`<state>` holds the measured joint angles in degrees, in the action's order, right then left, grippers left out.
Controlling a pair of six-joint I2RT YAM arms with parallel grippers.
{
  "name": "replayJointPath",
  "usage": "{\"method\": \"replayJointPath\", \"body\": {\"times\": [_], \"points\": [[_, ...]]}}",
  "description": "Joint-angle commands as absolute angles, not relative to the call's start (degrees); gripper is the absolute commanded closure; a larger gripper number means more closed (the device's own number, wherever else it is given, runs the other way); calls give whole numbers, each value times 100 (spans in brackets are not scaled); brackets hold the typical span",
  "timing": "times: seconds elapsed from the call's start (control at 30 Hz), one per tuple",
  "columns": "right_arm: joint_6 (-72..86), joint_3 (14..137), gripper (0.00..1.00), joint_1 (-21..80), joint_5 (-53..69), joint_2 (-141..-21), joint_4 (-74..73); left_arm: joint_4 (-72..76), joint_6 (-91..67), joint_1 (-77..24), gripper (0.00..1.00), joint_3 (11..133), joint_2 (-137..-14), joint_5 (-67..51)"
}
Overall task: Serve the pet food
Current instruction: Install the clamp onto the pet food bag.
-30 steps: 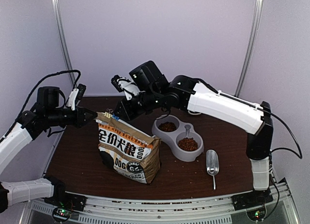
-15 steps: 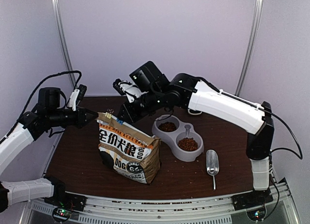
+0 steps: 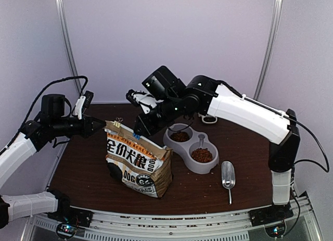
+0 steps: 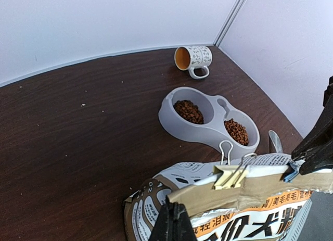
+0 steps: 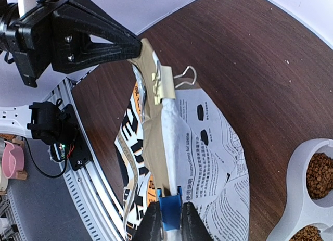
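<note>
The pet food (image 3: 202, 155) is reddish-brown kibble lying in both wells of the grey double bowl (image 3: 208, 168); it also shows in the left wrist view (image 4: 188, 111). The printed "DOG" bag (image 3: 138, 160) stands upright with its top folded over. A beige binder clip (image 4: 229, 173) and a blue binder clip (image 5: 169, 207) hold the fold. My left gripper (image 3: 101, 125) is shut on the left corner of the bag's folded top (image 4: 208, 197). My right gripper (image 5: 169, 216) is shut on the blue clip near the fold's middle.
A metal scoop (image 3: 228, 176) lies on the dark wooden table right of the bowl. A patterned mug (image 4: 193, 58) lies on its side at the back, behind the bowl. The table's front edge rail runs close below the bag.
My right gripper has slid the blue clip right and down along the bag's folded top. The left gripper and the bag have stayed put.
</note>
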<state>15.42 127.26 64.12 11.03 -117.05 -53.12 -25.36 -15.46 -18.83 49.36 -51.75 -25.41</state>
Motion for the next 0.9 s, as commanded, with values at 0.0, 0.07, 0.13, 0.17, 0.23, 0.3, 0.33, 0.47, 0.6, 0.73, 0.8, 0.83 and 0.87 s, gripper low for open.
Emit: {"method": "replayJointPath", "body": {"times": [0.0,0.07,0.13,0.17,0.23,0.3,0.33,0.47,0.6,0.73,0.8,0.83,0.87], "points": [[1493,12700,100,6528,1216,-11454,-6469,-2382,-1450,-1862,100,4860,-5206,-2513],[1447,12696,100,6524,1257,-11433,-6622,-2382,-1450,-1863,100,4852,-5196,-2510],[1409,12683,100,6522,1314,-11406,-6748,-2382,-1450,-1863,100,4852,-5197,-2515],[1395,12675,100,6522,1318,-11394,-6797,-2377,-1443,-1861,100,4852,-5199,-2522],[1335,12674,100,6521,1342,-11362,-6902,-2382,-1442,-1858,100,4845,-5188,-2531],[1278,12674,100,6526,1384,-11324,-6995,-2382,-1435,-1863,100,4843,-5188,-2550],[1248,12674,100,6526,1424,-11310,-7032,-2382,-1433,-1863,100,4843,-5186,-2557],[1132,12727,100,6521,1476,-11334,-7255,-2382,-1410,-1859,100,4843,-5187,-2599],[1012,12852,100,6522,1401,-11365,-7507,-2374,-1403,-1863,100,4834,-5177,-2606],[912,12955,100,6505,1348,-11360,-7725,-2365,-1390,-1862,100,4834,-5183,-2619],[876,12972,100,6494,1354,-11349,-7787,-2356,-1380,-1863,100,4834,-5182,-2636],[861,12966,100,6483,1389,-11338,-7807,-2348,-1384,-1863,100,4827,-5182,-2653],[828,12964,100,6478,1443,-11342,-7824,-2340,-1374,-1862,100,4825,-5182,-2681]]}}
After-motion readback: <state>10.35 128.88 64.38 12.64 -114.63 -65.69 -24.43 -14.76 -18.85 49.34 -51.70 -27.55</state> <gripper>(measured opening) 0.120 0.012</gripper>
